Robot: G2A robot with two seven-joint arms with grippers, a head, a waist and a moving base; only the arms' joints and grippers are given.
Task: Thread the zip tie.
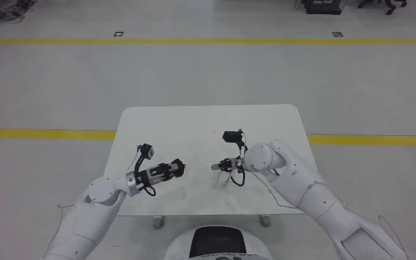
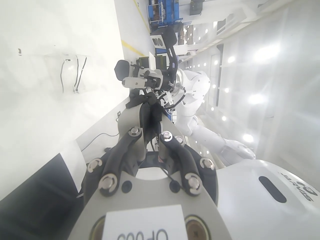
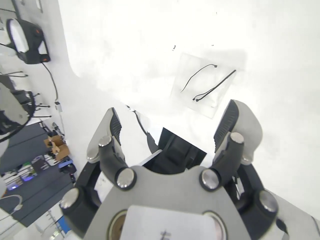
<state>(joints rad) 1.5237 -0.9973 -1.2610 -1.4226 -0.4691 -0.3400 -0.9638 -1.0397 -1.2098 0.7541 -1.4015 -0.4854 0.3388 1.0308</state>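
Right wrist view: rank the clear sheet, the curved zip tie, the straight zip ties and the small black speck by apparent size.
1. clear sheet
2. curved zip tie and straight zip ties: similar length, not ranked
3. black speck

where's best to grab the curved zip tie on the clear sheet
Likely mid-strap on the curved zip tie, from straight above with jaws across it: it lies flat on the clear sheet, apart from the straighter ties, so both ends stay free.
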